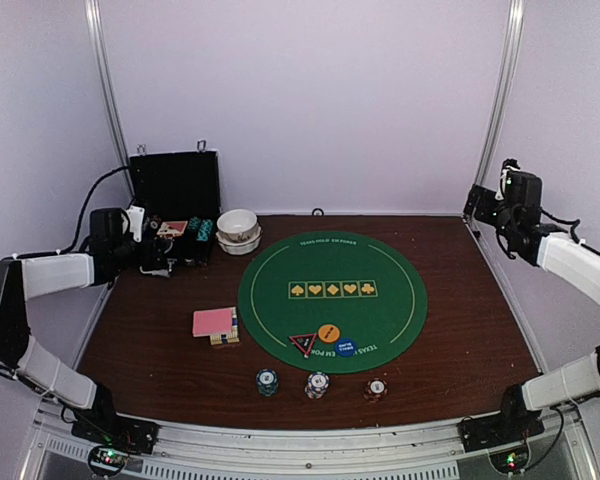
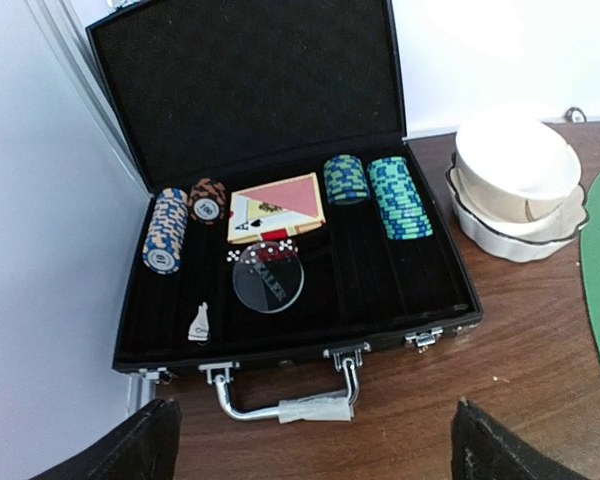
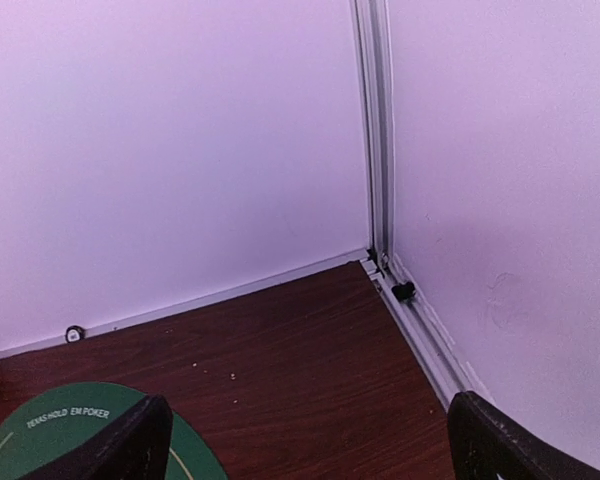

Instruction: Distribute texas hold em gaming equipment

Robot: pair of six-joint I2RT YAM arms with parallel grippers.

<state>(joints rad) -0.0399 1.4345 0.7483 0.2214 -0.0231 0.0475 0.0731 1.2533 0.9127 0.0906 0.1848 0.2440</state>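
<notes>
Three chip stacks (image 1: 317, 384) line the near edge, cards (image 1: 214, 321) lie just left of the mat (image 1: 280, 250), and buttons (image 1: 328, 332) sit on it. More chips (image 2: 400, 197) wait in the case (image 2: 300, 345), so I'd say plenty remains. The left gripper (image 2: 310, 452) hovers before it, jaws wide apart. The right gripper (image 3: 300, 445) gapes empty over the far corner.

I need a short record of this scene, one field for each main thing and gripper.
mat: green mat, table centre
cards: pink cards, stacked left of the mat
chips: teal chips, white chips, brown chips, stacks in front of the mat
buttons: red-triangle button, orange button, blue button, on the mat
case: black case, open, far left
left gripper: open, facing the case
right gripper: open, empty, far right corner
</notes>
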